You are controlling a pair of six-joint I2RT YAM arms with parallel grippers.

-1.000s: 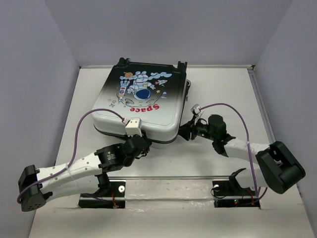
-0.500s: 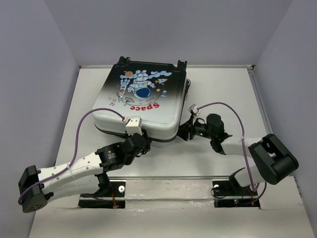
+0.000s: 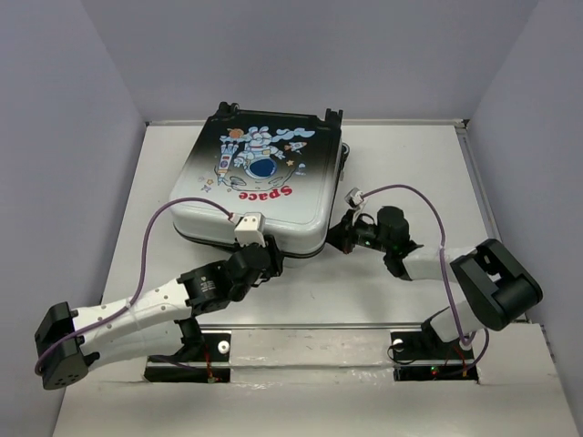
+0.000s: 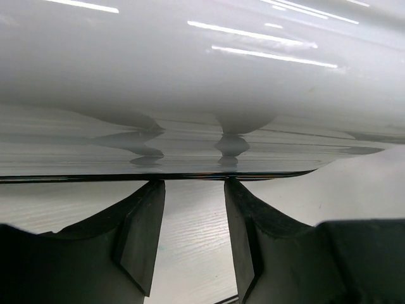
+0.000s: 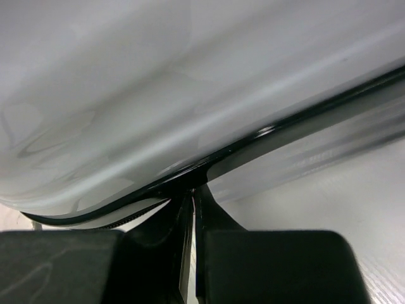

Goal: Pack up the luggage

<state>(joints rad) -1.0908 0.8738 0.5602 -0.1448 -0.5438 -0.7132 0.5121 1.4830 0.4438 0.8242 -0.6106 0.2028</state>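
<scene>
The luggage (image 3: 260, 187) lies flat and closed on the table, astronaut and red "Space" facing up, its white end towards me. My left gripper (image 3: 271, 264) is open at the near edge. In the left wrist view (image 4: 193, 183) both fingertips touch the black seam under the glossy white shell (image 4: 202, 82), with bare table between them. My right gripper (image 3: 339, 238) is at the near right corner. In the right wrist view (image 5: 193, 193) its fingers are pinched together on the black zip line of the shell (image 5: 126, 95). What they pinch is too thin to make out.
The white table (image 3: 401, 164) has walls at the back and on both sides. Purple cables loop over both arms, one across the luggage's near left corner (image 3: 187, 205). The suitcase wheels (image 3: 332, 116) point to the back wall.
My right gripper has crept left along the luggage's near right corner and its elbow has folded in. My left gripper has edged slightly right along the near edge.
</scene>
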